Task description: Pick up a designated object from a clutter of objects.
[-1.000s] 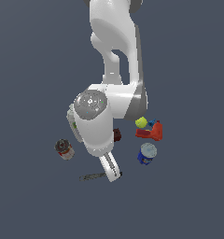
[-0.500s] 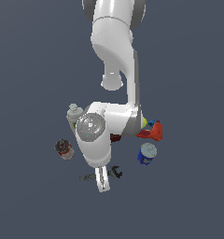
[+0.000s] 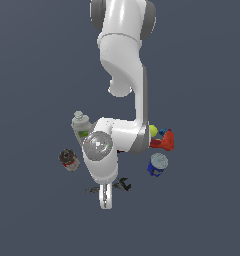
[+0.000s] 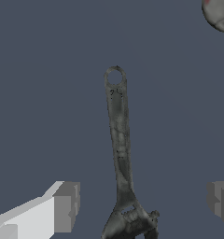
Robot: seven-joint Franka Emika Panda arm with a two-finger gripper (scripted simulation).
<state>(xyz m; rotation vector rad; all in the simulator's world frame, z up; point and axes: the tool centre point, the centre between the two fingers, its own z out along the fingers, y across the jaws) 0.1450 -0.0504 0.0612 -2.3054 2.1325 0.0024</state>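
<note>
The wrench (image 4: 119, 154) lies flat on the grey floor, a slim dark grey handle with a hole at one end and a black jaw head at the other. My gripper (image 4: 142, 203) hangs open above it, one finger on each side of the head end, neither touching. In the exterior view the wrench (image 3: 119, 186) pokes out on both sides of my gripper (image 3: 106, 197), which covers its middle. The clutter sits around the arm: white green-labelled bottle (image 3: 81, 125), small red-white can (image 3: 69, 159), blue can (image 3: 157, 164), yellow-green ball (image 3: 153, 131), red-blue tool (image 3: 164, 139).
The arm's wrist and forearm (image 3: 109, 147) hang over the middle of the clutter and hide what lies under them. In the wrist view the small red-white can (image 4: 219, 14) shows at one corner.
The arm has swung toward the exterior view's left and lowered, bringing the gripper from covering the wrench's jaw end to covering its middle.
</note>
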